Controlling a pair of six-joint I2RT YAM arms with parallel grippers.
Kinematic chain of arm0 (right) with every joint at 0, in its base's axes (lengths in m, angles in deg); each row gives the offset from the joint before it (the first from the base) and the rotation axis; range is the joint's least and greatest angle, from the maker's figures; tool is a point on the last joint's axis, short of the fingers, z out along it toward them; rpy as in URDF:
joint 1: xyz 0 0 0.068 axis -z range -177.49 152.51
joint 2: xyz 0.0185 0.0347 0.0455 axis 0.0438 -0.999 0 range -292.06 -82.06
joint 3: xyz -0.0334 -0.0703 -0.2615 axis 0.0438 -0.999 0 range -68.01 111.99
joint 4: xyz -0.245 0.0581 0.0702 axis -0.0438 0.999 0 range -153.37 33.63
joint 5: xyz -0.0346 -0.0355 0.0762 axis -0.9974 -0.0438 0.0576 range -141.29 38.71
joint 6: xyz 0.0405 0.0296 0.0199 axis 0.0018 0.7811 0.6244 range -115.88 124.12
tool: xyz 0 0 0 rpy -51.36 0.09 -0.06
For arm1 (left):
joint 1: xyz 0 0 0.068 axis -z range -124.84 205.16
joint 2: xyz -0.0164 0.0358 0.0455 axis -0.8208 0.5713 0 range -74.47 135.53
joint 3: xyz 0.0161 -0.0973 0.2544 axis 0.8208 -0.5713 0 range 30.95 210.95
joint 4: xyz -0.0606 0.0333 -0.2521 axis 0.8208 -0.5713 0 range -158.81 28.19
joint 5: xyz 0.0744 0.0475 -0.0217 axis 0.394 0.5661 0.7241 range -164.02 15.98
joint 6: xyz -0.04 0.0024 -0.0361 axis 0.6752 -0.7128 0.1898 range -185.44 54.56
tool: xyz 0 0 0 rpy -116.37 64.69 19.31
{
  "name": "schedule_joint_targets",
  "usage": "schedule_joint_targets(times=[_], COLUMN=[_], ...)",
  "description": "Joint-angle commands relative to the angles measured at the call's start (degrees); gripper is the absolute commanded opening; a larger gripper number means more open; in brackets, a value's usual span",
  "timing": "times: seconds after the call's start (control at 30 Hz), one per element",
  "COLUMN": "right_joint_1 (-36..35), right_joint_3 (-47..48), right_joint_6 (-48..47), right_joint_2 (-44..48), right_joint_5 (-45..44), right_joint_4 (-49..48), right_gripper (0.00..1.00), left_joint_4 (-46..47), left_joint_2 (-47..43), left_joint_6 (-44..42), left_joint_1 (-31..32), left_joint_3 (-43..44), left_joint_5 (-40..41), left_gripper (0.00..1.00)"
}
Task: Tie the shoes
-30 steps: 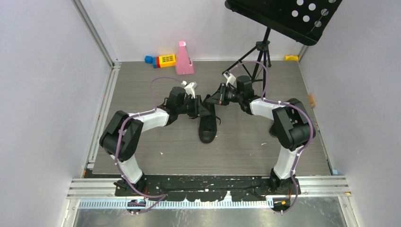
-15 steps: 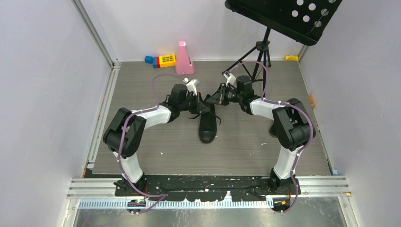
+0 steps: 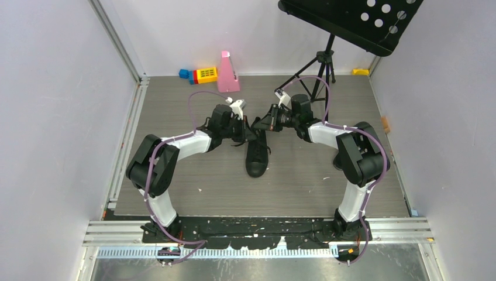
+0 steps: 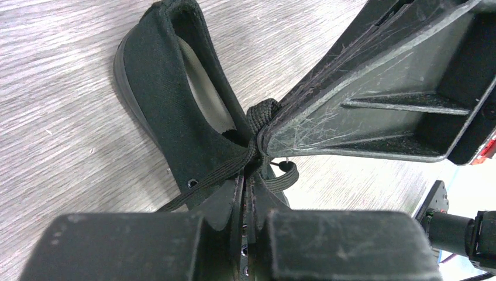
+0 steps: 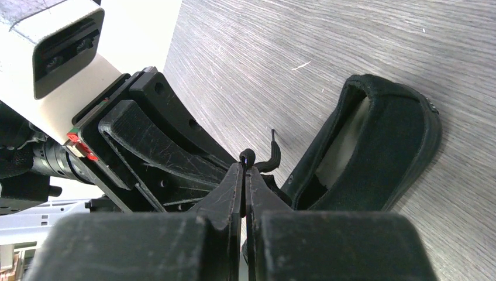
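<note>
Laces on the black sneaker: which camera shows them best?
Left wrist: the laces bunch close-up beside the sneaker opening. Right wrist shows only a small loop above shut fingers; top external, faint distant strands.

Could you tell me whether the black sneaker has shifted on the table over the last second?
No; the sneaker lies just as far from the tripod as before.

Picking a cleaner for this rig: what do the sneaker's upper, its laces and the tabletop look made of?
The sneaker upper looks like matte black suede or felt, its nap visible. The laces are flat black woven textile, fibre unclear. The tabletop is grey wood-grain, probably laminate: printed-looking streaks.
</note>
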Motion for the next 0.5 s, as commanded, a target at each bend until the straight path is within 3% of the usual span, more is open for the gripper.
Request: schedule_joint_targets(times=[0.0,0.47], right_joint_1=[-0.07,-0.10], right_joint_3=[1.43,0.45], right_joint_6=[-0.39,1.75], right_joint_2=[3.69,6.01], right_joint_5=[-0.67,-2.96], right_joint_4=[-1.74,0.05], right_gripper=[0.00,0.00], left_joint_4=[1.01,18.78], left_joint_2=[-0.15,4.17], left_joint_6=[-0.29,3.75], left_joint_1=[-0.09,0.17], left_joint_3=[2.07,0.47], left_joint_5=[-0.10,1.96], left_gripper=[0.04,0.00])
